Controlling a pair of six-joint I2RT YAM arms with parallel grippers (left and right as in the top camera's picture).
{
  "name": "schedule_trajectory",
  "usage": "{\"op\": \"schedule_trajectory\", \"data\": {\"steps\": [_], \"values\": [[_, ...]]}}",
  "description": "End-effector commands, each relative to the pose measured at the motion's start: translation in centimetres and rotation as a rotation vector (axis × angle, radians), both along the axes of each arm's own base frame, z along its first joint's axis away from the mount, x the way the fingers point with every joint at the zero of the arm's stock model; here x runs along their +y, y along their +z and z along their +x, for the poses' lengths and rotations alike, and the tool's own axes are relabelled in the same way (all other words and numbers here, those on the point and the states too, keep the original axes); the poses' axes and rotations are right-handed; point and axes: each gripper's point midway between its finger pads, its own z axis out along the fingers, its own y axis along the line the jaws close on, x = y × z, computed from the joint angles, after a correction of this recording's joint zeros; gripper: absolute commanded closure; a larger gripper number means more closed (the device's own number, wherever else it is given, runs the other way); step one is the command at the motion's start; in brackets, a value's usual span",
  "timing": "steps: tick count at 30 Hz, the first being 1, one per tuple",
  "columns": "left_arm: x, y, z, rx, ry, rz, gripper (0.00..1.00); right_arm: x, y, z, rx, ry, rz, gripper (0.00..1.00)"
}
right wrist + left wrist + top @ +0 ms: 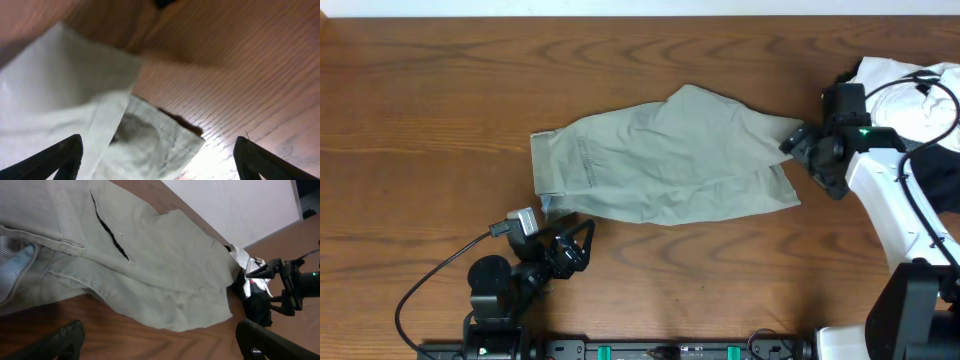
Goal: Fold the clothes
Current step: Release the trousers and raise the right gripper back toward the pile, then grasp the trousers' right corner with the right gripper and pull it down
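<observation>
The khaki garment [665,160] lies spread and wrinkled across the middle of the wooden table, waistband at the left, leg hems at the right. In the left wrist view [150,260] its pocket slit and lower edge show. My left gripper [570,250] is open and empty, just below the waistband corner; its jaws [160,340] hover over bare wood. My right gripper [800,145] is open at the garment's right hem; a hem corner [150,145] lies between its fingers, which have not closed on it.
A heap of black and white garments [920,95] sits at the right edge behind my right arm, also seen in the left wrist view [252,287]. The table [440,90] is dark wood.
</observation>
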Motion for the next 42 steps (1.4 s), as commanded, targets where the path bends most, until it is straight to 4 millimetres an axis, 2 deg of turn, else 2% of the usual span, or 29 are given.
{"op": "schedule_trajectory", "data": {"steps": [1, 9, 13, 17, 25, 29, 31, 34, 38, 42], "values": [[0.2, -1.5, -0.2, 0.034, 0.008, 0.015, 0.02, -0.9, -0.3, 0.0, -0.007, -0.073, -0.002, 0.04], [0.2, -1.5, -0.2, 0.034, 0.009, 0.015, 0.02, 1.7, -1.7, 1.9, -0.111, -0.024, 0.147, 0.03], [0.2, -1.5, -0.2, 0.034, 0.009, 0.015, 0.02, 1.8, -3.3, 1.4, -0.121, -0.107, 0.187, 0.05], [0.2, -1.5, -0.2, 0.034, 0.008, 0.015, 0.02, 2.5, -3.7, 2.3, -0.181, -0.053, 0.211, 0.07], [0.2, -1.5, -0.2, 0.034, 0.009, 0.015, 0.02, 3.1, -3.6, 3.4, -0.254, -0.015, 0.235, 0.23], [0.2, -1.5, -0.2, 0.034, 0.008, 0.015, 0.02, 3.1, -3.7, 3.4, -0.260, -0.014, 0.236, 0.37], [0.2, -1.5, -0.2, 0.034, 0.009, 0.015, 0.02, 3.1, -3.8, 3.4, -0.261, -0.014, 0.235, 0.40], [0.2, -1.5, -0.2, 0.034, 0.009, 0.015, 0.02, 3.1, -4.1, 3.3, -0.270, -0.013, 0.235, 0.40], [0.2, -1.5, -0.2, 0.034, 0.009, 0.015, 0.02, 3.1, -4.7, 3.1, -0.287, -0.011, 0.236, 0.32], [0.3, -1.5, -0.2, 0.034, 0.010, 0.016, 0.02, 3.1, -5.2, 3.0, -0.308, -0.007, 0.238, 0.31]]}}
